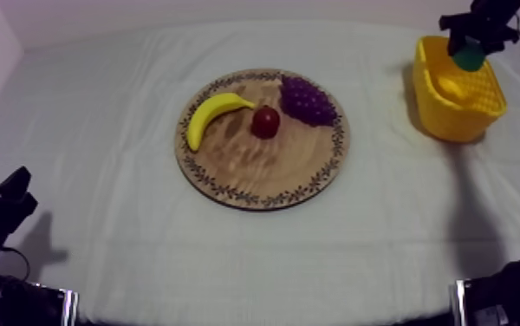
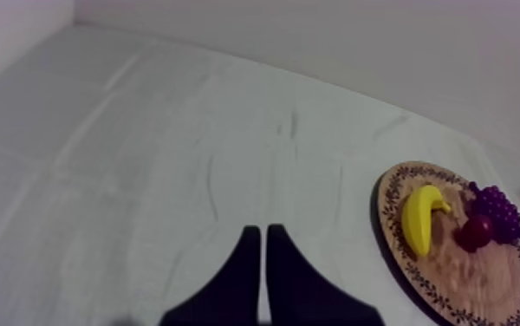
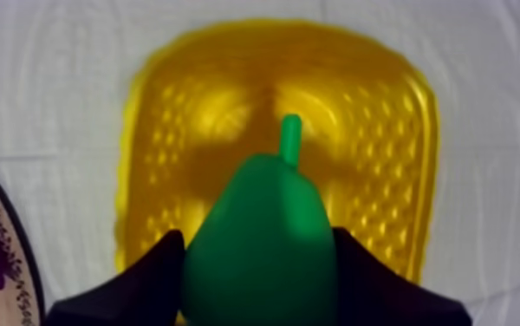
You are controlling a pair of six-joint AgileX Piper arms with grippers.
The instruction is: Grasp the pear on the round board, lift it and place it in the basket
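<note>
I see the board (image 1: 263, 186) at the middle of the table (image 1: 125, 243). On it the banana (image 1: 211, 114) lies left, the small red fruit (image 1: 265, 122) just right of it, the grapes (image 1: 307, 100) behind and right of that. The basket (image 1: 454, 121) stands well right of the board; my right gripper (image 3: 259, 269) holds the pear (image 1: 469, 59) over it.

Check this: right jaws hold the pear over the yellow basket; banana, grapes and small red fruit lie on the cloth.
Wrong on the cloth: the top view shows banana, grapes and small red fruit on the wooden board. The right jaws do hold the pear over the yellow basket.
</note>
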